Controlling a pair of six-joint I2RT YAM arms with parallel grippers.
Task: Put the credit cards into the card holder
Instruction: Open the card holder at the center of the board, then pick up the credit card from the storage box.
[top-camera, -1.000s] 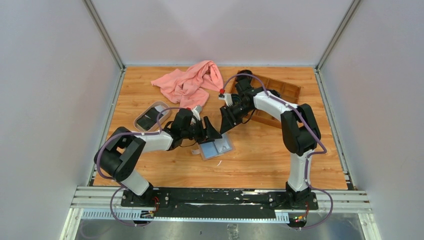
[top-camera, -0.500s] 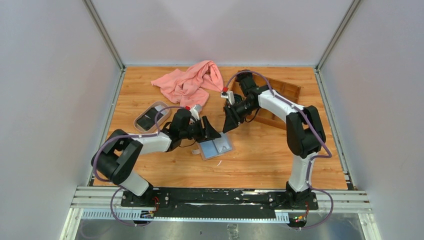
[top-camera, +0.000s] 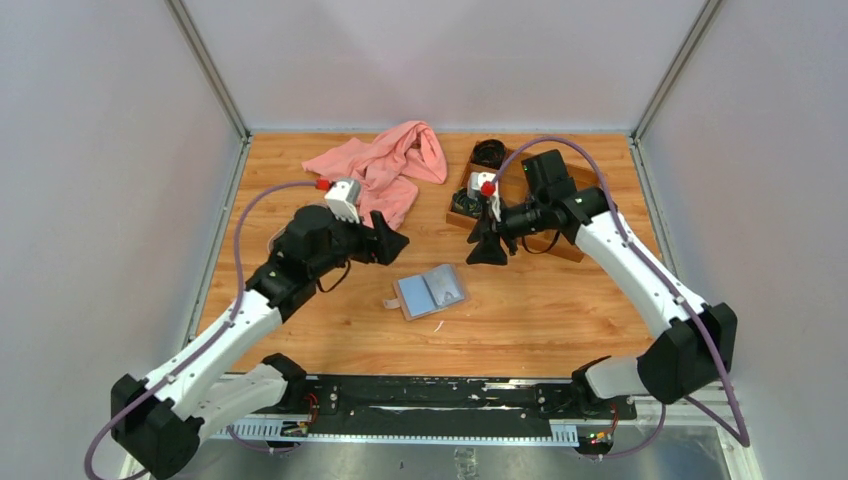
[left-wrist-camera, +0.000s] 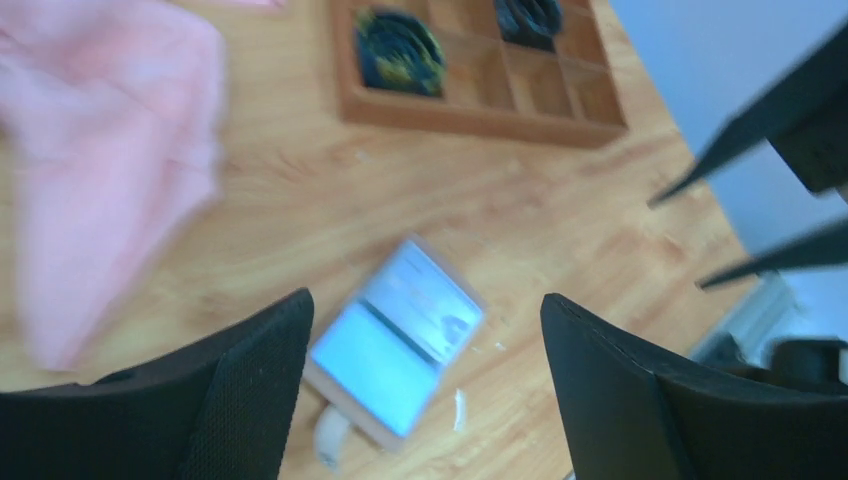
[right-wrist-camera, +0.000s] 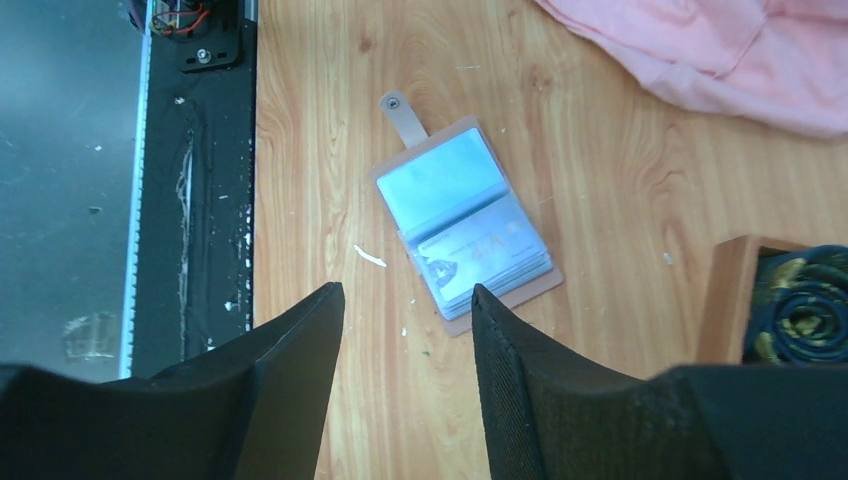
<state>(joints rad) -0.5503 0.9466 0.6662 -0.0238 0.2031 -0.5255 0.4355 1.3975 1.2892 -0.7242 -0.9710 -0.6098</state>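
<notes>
The card holder (top-camera: 431, 292) is lying open & flat on the worktop (top-camera: 560, 320), btwn the two hands. A card (right-wrist-camera: 478, 252) w/ small marks is sitting in one of its pockets. The left hand (top-camera: 392, 238) is hanging above the worktop near the pink cloth (top-camera: 385, 165), fingers wide open, holding nothing. The right hand (top-camera: 487, 250) is hanging just by the wooden box (left-wrist-camera: 470, 108), fingers apart, empty too.
</notes>
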